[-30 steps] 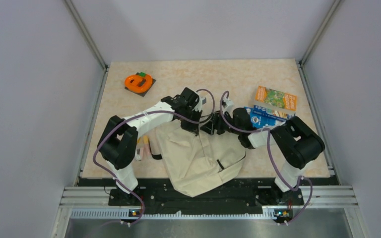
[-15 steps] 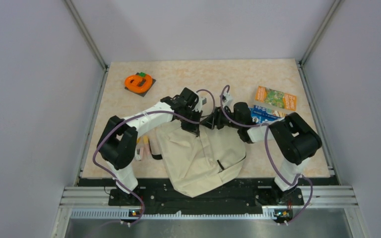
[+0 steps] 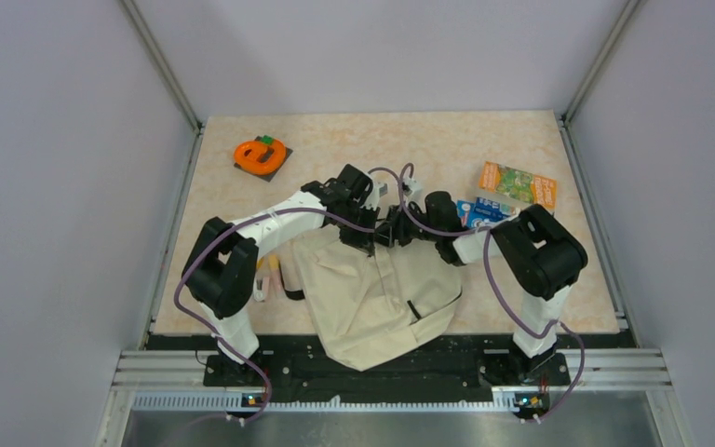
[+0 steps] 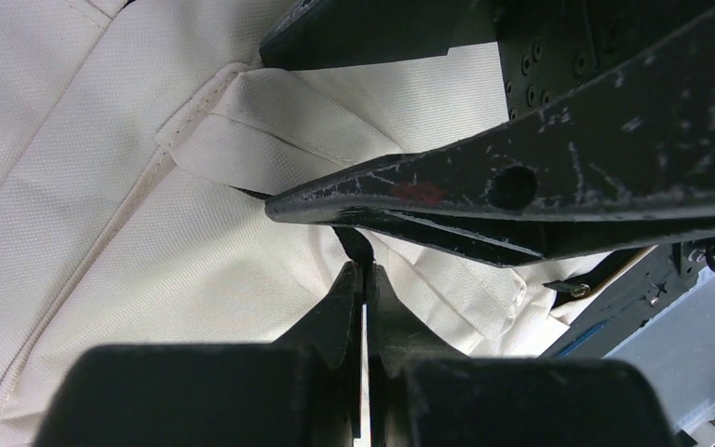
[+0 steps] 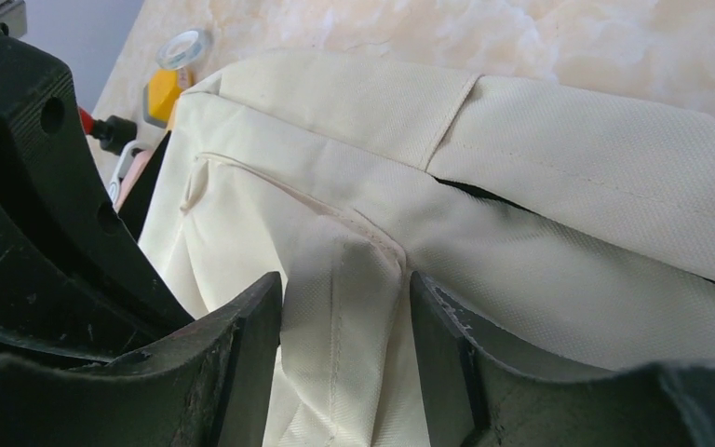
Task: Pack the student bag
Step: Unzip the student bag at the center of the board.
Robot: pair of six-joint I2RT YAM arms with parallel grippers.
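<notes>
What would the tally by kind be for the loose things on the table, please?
Student bag: 1
Booklets: 2, the orange booklet and the blue booklet
Orange ring-shaped item on a dark base: 1
Small stationery left of the bag: too hidden to count
Total: 4 countable things

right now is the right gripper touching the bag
Touching. Right wrist view: a fold of the bag fills the open right gripper, pressed against both fingers.
</notes>
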